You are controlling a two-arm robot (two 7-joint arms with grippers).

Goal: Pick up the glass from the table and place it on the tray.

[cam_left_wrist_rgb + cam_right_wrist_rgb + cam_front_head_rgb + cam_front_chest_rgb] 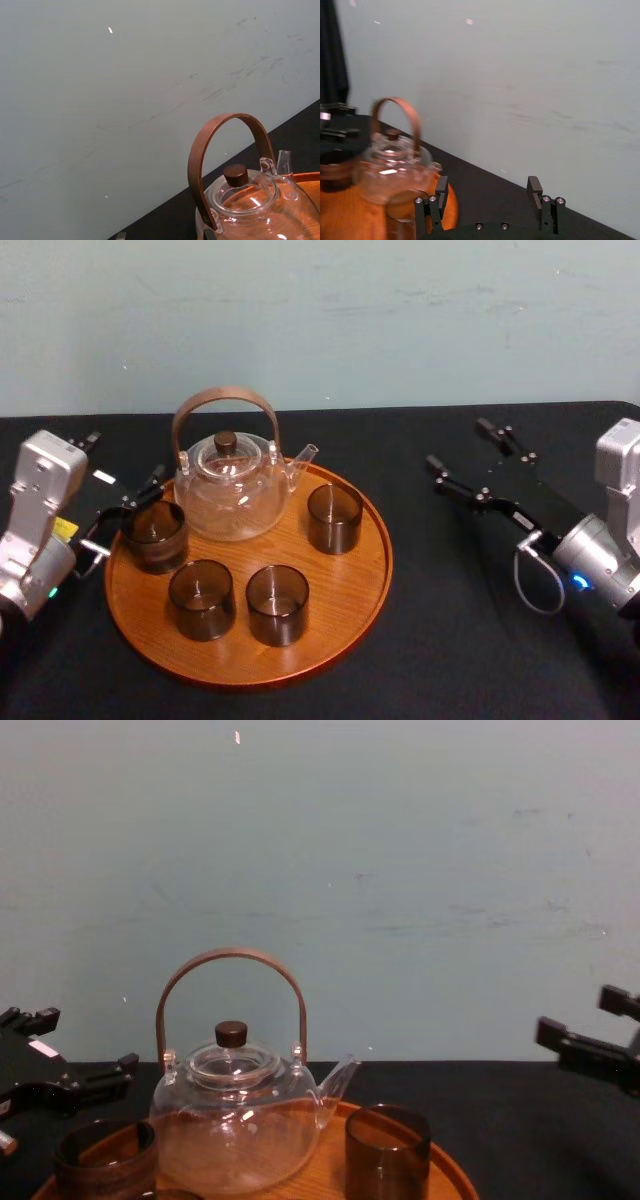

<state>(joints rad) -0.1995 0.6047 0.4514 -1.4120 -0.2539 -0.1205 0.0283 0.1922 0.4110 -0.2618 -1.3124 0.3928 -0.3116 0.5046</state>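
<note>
Background: a plain pale blue-green wall behind the work surface.
Surface: the table, covered in black cloth, runs across the head view.
Tray: the round orange-brown tray lies on the table in front of the robot, a little to its left.
Teapot: a clear glass teapot with an arched brown handle stands at the far side of the tray, spout towards the robot's right.
Glass: the dark smoky glass stands upright on the tray, just inside the left rim and beside the teapot. In the chest view the glass sits at the tray's left end, lower than the gripper fingers.
Other glasses: three other glasses stand upright on the tray, one to the right of the teapot and two side by side at the near part. All are apart from one another.
Left gripper: the left gripper is at the tray's left edge with its fingers spread wide and holding nothing. The chest view shows the same wide spread.
Glass relative to left gripper: the glass stands just on the robot's side of the nearer finger, not between the two fingers. Whether that finger touches the glass rim cannot be determined.
Right gripper: the right gripper is over the bare cloth to the right of the tray, well apart from every glass. Its fingers are wide apart and hold nothing, as the right wrist view and the chest view also show.
</note>
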